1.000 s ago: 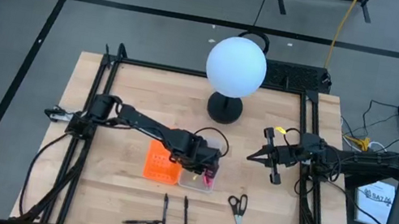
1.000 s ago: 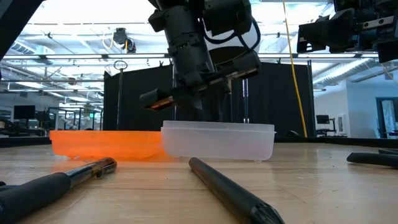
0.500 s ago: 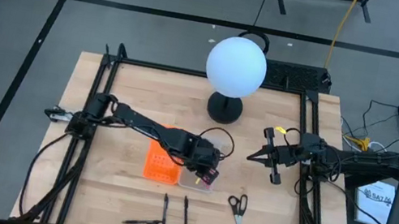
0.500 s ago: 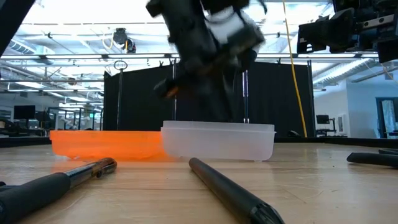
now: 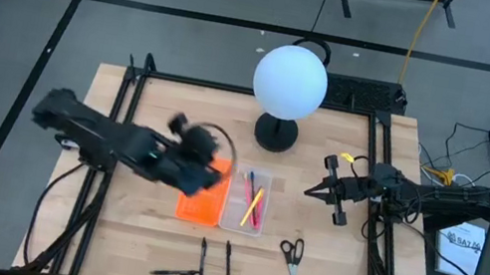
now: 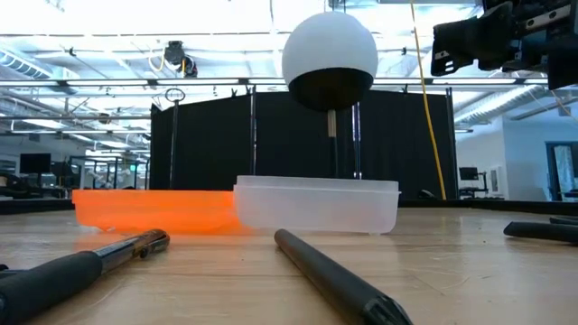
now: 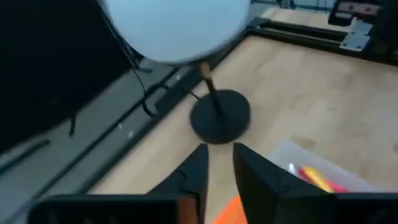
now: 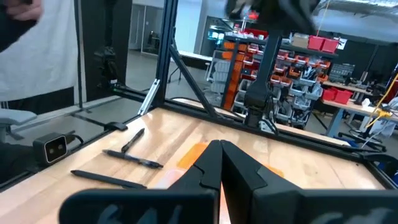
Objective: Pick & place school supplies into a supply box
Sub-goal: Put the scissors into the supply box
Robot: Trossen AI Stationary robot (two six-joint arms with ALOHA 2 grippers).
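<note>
Hovering over the orange tray (image 5: pixel 198 202), left claw (image 7: pixel 219 163) slightly parted, grasping nothing; right claw (image 8: pixel 219 163) clenched

Robotics lab or workshop, shelves of red parts bins (image 8: pixel 329 93), ceiling trusses (image 6: pixel 108 86), black curtain partitions (image 6: pixel 208 144)

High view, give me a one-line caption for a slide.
Left gripper above the orange perforated rectangle, beside the clear supply box holding pink and yellow pens.
</note>
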